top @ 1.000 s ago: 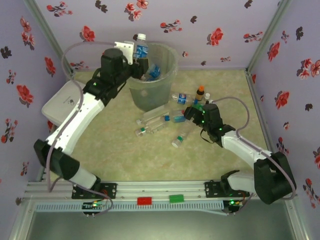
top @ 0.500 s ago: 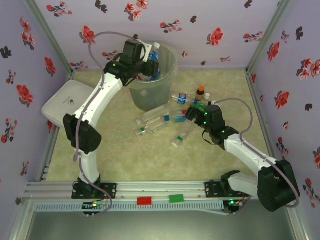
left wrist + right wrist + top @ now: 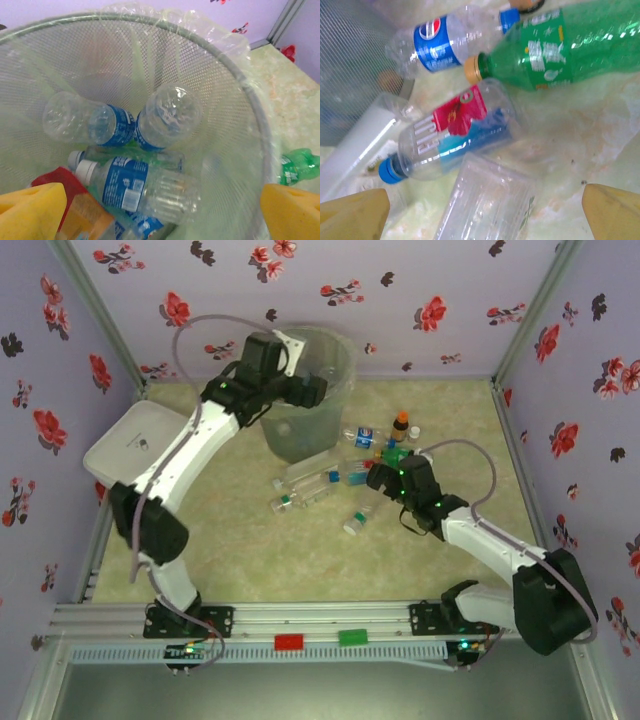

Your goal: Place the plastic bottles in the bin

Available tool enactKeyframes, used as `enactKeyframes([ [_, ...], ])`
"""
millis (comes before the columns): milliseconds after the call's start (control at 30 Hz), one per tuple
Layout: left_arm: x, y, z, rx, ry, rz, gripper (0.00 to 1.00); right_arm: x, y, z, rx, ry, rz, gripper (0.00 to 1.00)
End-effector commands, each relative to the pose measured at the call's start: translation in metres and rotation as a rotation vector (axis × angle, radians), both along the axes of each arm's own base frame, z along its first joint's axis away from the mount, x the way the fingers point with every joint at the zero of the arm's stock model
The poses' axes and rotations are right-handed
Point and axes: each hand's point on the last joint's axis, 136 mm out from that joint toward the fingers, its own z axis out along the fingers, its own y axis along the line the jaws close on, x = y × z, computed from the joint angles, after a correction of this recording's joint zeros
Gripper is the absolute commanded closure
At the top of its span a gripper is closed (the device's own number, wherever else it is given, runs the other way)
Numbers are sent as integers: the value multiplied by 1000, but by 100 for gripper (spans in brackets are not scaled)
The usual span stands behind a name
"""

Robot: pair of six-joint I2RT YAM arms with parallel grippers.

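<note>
The bin [image 3: 292, 438] stands at the back of the table, and my left gripper [image 3: 303, 390] hangs open over its mouth. Seen from the left wrist, the gripper [image 3: 160, 220] holds nothing, its yellow pads [image 3: 30, 212] wide apart above the lined bin [image 3: 243, 82]. Several plastic bottles lie inside, among them a blue-labelled, white-capped one [image 3: 125, 187]. On the table my right gripper [image 3: 375, 476] is open low over loose bottles. In the right wrist view its gripper [image 3: 482, 215] straddles a clear ribbed bottle [image 3: 487, 200], beyond which lie a red-and-blue labelled bottle [image 3: 455, 132] and a green bottle [image 3: 555, 47].
A white flat container [image 3: 125, 445] sits at the left edge. A small brown orange-capped vial [image 3: 401, 424] stands behind the bottle cluster, beside a blue-labelled bottle [image 3: 365, 435]. More clear bottles [image 3: 305, 490] lie mid-table and one [image 3: 355, 523] lies nearer the front.
My left gripper carried a blue-labelled bottle over the bin, opened and let it fall inside. The right gripper barely moved over the cluster, staying open.
</note>
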Motion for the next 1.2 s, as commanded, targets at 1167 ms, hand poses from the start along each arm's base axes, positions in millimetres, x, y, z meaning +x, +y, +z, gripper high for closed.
enactKeyframes([
  [1167, -131, 70, -171, -609, 168, 314, 0, 9, 41, -67, -64, 149, -106, 4],
])
